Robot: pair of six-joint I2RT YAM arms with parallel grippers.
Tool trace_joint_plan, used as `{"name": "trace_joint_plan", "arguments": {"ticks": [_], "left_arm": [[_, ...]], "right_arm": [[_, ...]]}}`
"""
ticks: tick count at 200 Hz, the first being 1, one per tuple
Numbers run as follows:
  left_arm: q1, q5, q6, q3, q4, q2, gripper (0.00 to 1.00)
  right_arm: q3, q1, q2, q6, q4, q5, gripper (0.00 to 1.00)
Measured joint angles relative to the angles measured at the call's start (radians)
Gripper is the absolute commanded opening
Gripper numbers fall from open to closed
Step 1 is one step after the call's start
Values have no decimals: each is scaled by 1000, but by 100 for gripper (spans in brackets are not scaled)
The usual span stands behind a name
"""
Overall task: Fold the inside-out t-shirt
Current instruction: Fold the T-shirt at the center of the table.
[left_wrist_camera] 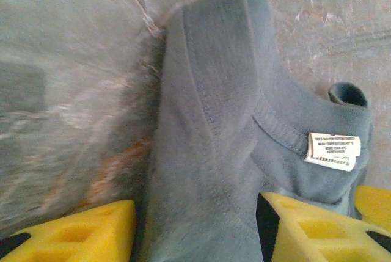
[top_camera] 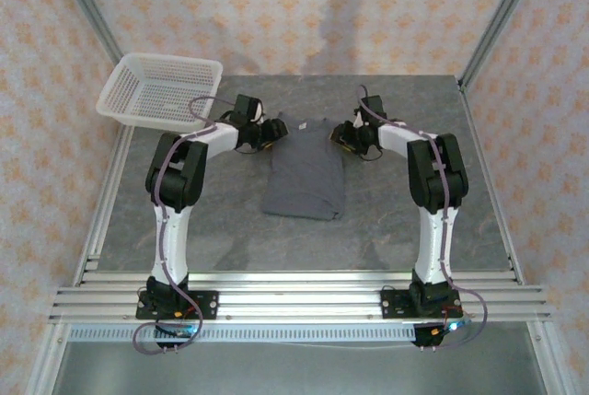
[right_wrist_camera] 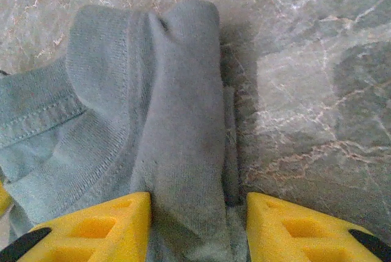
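Two grippers sit at the collar end of the inside-out t-shirt (top_camera: 304,169). It lies mid-worktop (top_camera: 396,229) as a narrow, doubled-over panel, with the collar toward the top of the overhead frame and the hem toward the bottom.

I judge the step in hand to be a lift by the collar end, carrying it up off the worktop and toward the top of the overhead frame. To do it well I would take both corners at the same height and catch every layer. I would also move both arms together so the top edge stays square, since cloth this thin and soft will likely sag and skew if one side leads.

The left gripper (left_wrist_camera: 195,213) stands about half open, with a raised fold of cloth filling the gap between its yellow fingers (left_wrist_camera: 79,231) and the white care label (left_wrist_camera: 332,150) off to the right. I cannot tell whether it is pinching or only straddling the fold.

The right gripper (right_wrist_camera: 198,204) is likewise about half open around a ridge of cloth. The ridge touches the left-hand finger in that frame, but a sliver of shadow separates it from the other, so it looks unclamped to me.

The white basket (top_camera: 112,84) sits at the upper left, well apart.
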State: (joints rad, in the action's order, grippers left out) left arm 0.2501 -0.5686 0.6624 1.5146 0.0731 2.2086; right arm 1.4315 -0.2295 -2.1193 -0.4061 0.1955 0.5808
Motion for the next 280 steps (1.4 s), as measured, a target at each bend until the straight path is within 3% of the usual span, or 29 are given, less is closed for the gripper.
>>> {"name": "trace_joint_plan", "arguments": {"ticks": [62,78,118,146,179,209,241,262,280], "left_arm": [[29,-27,61,75,-51,67,47],[40,-27,79,78,-78,80,37],[52,-45,164,57,-157,105,0],[58,-53,188,39,-187,104,0],[50,-64,209,40,-185,75,0],[26,-75,211,109,-140,-40,0],[14,-47,158,117,-137,-330,0],[32,-20,109,-16,-211,-554,0],[67,-5,87,-183,-279,-651,0]], "right_arm": [[54,-2,-39,-28,18,34,43],[56,-1,-43,-42,10,49,40],[60,-4,-67,-74,-19,90,12],[61,-7,-65,-77,-21,100,0],[110,-7,-28,-76,30,96,0],[264,-7,76,-52,78,88,0],[309,-8,296,18,40,77,0],[156,-19,476,73,-92,88,0],[-58,-39,565,87,-221,132,0]]}}
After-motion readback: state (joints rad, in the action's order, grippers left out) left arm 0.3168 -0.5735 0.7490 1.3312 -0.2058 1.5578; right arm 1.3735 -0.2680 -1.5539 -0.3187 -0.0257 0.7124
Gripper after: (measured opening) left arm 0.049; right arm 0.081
